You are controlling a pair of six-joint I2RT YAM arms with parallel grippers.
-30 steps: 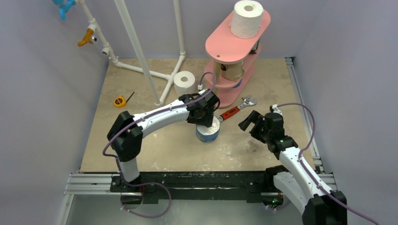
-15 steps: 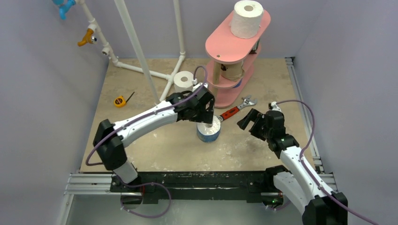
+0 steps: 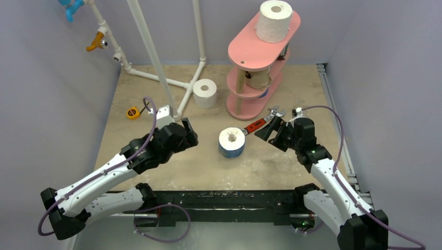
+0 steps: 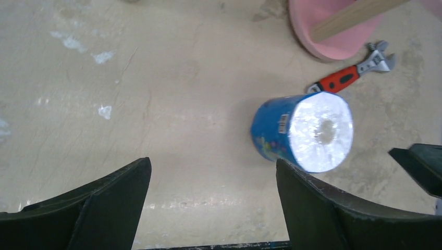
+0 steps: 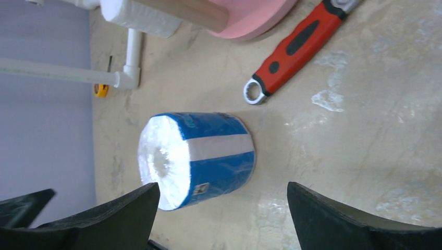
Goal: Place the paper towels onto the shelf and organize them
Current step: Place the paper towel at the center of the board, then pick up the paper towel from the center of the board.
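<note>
Table [image 3: 307,94]: beige top, scuffed white in places.
Shelf [image 3: 249,52]: pink, three tiers, upright at the far side; white roll [image 3: 274,21] on the top board, tan roll [image 3: 257,79] on the middle one.
Left gripper [image 4: 211,166]: fingers spread wide, empty, left of the blue-wrapped roll [image 3: 231,142], apart from it.
Right gripper [image 5: 223,190]: spread wide, empty, right of that roll.
Blue-wrapped roll: on end on the table, between the grippers.
Loose white roll [image 3: 205,92]: beside the pipe frame [image 3: 156,57], left of the shelf.
Wrench [image 3: 259,124]: red handle, flat, by the shelf foot.
</note>
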